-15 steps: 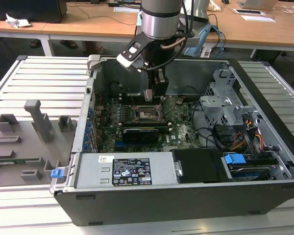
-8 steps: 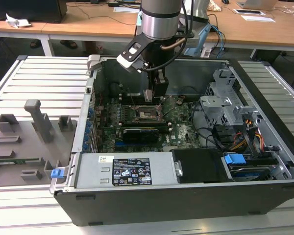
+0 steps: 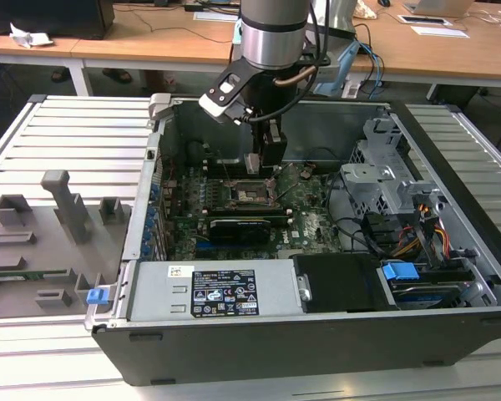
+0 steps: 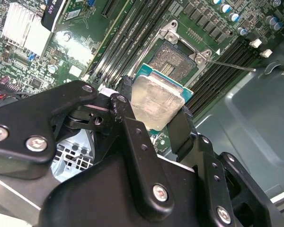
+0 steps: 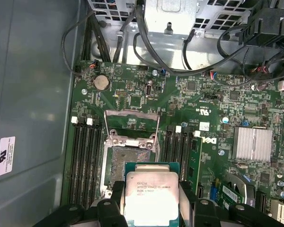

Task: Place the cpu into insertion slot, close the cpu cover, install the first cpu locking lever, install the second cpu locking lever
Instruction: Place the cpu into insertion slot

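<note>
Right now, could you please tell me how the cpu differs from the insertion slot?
The cpu has a bright silver face; the insertion slot is dark with a metal rim. The cpu is held between the fingers above the board; the insertion slot sits fixed on it, empty. Both are square.

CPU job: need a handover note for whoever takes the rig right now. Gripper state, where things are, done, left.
The gripper is shut on the cpu, holding it above the board at the edge of the socket, not seated.
The socket is empty and the cover stands open.
Done: chip picked up.
Left: chip into the socket, cover shut, both levers latched.
</note>
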Available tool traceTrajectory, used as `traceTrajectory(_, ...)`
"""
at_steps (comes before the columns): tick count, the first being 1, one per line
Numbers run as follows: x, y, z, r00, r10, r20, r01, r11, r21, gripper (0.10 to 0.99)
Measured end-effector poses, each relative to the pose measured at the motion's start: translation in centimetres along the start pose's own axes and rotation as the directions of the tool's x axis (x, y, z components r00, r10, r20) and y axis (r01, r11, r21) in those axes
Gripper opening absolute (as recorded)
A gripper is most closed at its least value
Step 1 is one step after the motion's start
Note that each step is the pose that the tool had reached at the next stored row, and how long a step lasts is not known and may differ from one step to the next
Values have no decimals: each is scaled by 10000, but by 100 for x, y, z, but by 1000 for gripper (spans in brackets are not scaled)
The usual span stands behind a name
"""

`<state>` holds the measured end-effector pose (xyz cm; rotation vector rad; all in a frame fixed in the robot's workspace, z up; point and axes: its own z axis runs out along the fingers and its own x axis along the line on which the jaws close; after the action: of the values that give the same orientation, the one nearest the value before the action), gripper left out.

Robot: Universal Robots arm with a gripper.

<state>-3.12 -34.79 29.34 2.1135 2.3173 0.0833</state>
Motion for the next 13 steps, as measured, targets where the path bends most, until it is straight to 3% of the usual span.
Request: traceTrajectory(13,-1,-1,34,10000,0,-1,0,10000,5,541)
